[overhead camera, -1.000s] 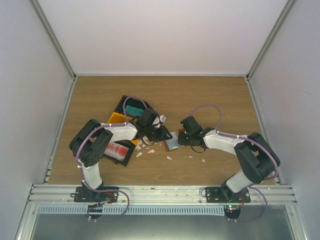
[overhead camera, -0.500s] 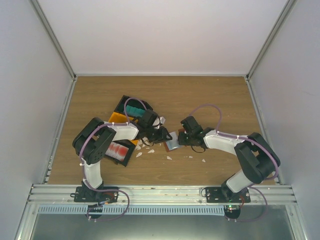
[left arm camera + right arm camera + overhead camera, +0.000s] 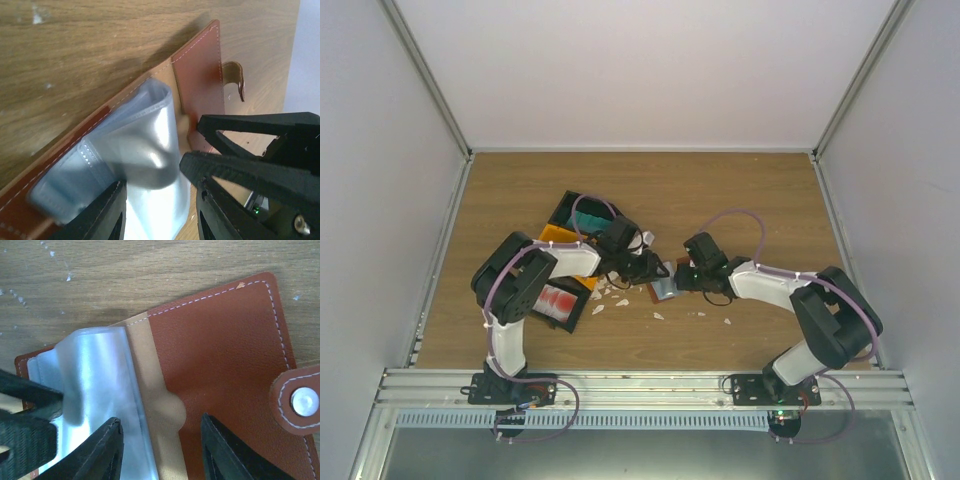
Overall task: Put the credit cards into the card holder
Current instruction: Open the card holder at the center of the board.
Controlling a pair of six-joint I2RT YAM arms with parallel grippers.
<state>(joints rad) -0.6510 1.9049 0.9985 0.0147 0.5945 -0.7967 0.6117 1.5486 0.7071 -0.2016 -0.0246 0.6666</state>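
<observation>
Left of the card holder (image 3: 663,288), the credit cards (image 3: 556,300) lie stacked in a black bin (image 3: 579,318); thin, stiff and slick, they likely want an edge pinch. Over the holder's limp clear sleeves (image 3: 150,135) the left gripper (image 3: 159,200) hangs with jaws apart. Over the holder's brown leaf (image 3: 220,355) the right gripper (image 3: 160,430) likewise stands spread.

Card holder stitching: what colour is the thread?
White thread against the reddish-brown card holder, clearest along its edge in the right wrist view.
</observation>
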